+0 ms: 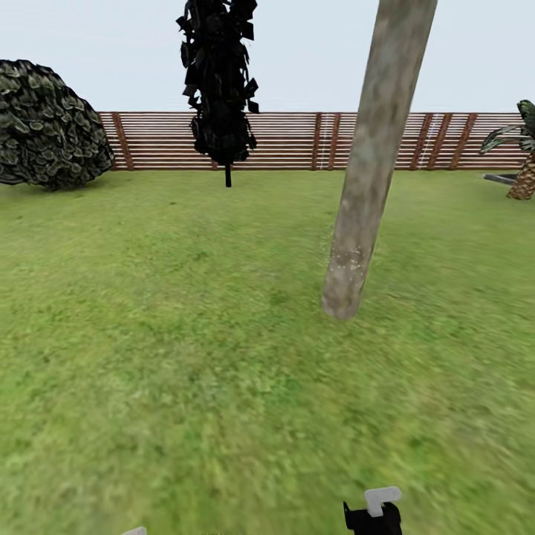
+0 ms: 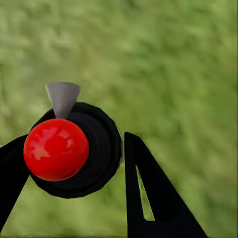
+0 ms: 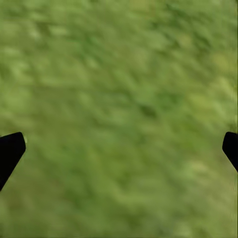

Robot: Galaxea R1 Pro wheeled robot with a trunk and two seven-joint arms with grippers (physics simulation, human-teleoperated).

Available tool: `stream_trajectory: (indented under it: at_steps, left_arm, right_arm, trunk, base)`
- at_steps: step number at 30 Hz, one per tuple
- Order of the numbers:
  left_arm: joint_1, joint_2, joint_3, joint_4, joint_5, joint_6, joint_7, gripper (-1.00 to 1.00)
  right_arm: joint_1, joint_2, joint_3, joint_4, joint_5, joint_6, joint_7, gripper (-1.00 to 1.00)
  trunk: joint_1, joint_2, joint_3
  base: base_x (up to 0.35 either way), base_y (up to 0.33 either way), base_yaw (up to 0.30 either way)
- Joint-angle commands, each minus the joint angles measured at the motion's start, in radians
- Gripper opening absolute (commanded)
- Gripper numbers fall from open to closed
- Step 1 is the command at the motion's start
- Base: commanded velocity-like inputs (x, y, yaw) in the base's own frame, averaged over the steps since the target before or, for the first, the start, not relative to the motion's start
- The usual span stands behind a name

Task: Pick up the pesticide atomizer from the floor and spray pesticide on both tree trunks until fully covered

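A green lawn (image 1: 186, 334) fills most of the head view, reaching back to a brown fence (image 1: 297, 141) of horizontal slats that runs across the upper part of the frame under a pale sky. Right of centre, a thick, pale grey-brown tree trunk (image 1: 371, 163) rises from the grass and leans toward the top edge, its crown out of frame. In the upper middle stands a narrow, near-black conifer-like tree (image 1: 219, 82), just in front of the fence. A rounded, mottled dark green bush (image 1: 44, 126) sits at the upper left, and a short palm (image 1: 524, 160) with a scaly brown trunk shows at the far right edge. At the bottom edge, right of centre, a black part with a small white piece (image 1: 379, 509) pokes into the frame; what it belongs to cannot be told. In the left wrist view, the left gripper (image 2: 74, 168) has its two black fingers closed around the pesticide atomizer (image 2: 74, 148), seen end-on as a round black body with a glossy red ball and a grey nozzle, above blurred grass. In the right wrist view, the right gripper (image 3: 119, 153) is spread wide and holds nothing, its black fingertips (image 3: 10, 151) at opposite edges of the frame over grass.
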Motion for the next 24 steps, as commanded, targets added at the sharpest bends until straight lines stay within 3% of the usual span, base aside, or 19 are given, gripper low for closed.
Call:
stream_trajectory:
  at_steps: [1,12,24]
  left_arm:
    - [-0.001,0.000,-0.009,0.000,0.004,-0.002,0.005,-1.00]
    - [-0.001,0.000,-0.009,0.000,0.004,-0.004,0.005,-1.00]
    - [0.004,0.000,-0.008,-0.001,0.005,-0.005,0.006,-1.00]
  right_arm:
    - [0.000,0.000,0.009,0.000,-0.007,-0.002,-0.003,1.00]
    - [0.000,0.000,0.009,0.000,-0.007,-0.002,-0.003,1.00]
    - [0.001,0.000,0.009,0.000,-0.007,-0.002,-0.003,1.00]
  trunk:
    - [0.000,0.000,-0.001]
    - [0.000,0.000,-0.005]
    - [0.000,0.000,-0.010]
  base:
    - [0.000,0.000,0.283]
    - [-0.005,0.000,0.283]
    - [-0.276,-0.157,0.283]
